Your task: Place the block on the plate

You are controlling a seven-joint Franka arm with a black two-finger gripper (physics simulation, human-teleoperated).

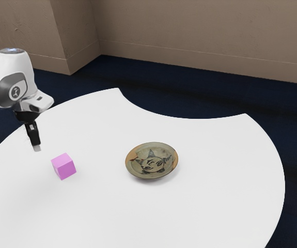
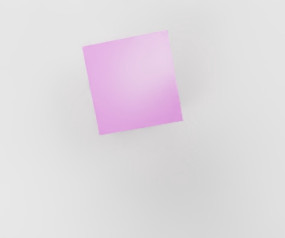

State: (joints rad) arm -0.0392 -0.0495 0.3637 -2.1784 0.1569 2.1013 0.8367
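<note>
- Hanging in the air at the exterior view's left, with the black hand (image 1: 36,148) angled downward from the white arm (image 1: 14,70); can't tell whether apart or together at the tips.
- Close by, just to the exterior view's right of the hand and a touch nearer: looking at the pink block (image 1: 63,167), sitting flat on the white worktop (image 1: 215,160), free of the hand.
- Over to the wrist view: peering down onto the block's square top (image 2: 133,83), seen slightly turned, with pale worktop all round.
- Further out, to the exterior view's right and well apart from the block: spotting the plate (image 1: 152,164), round and grey-green, with dark face-like drawing inside and orange-brown patches at the rim.
- Beyond that, tracing a broad scoop in the worktop's far edge.
- Past the edge, reaching dark blue floor (image 1: 189,133), then brown wall (image 1: 205,31) at the far side, with a corner jutting out at the left.
</note>
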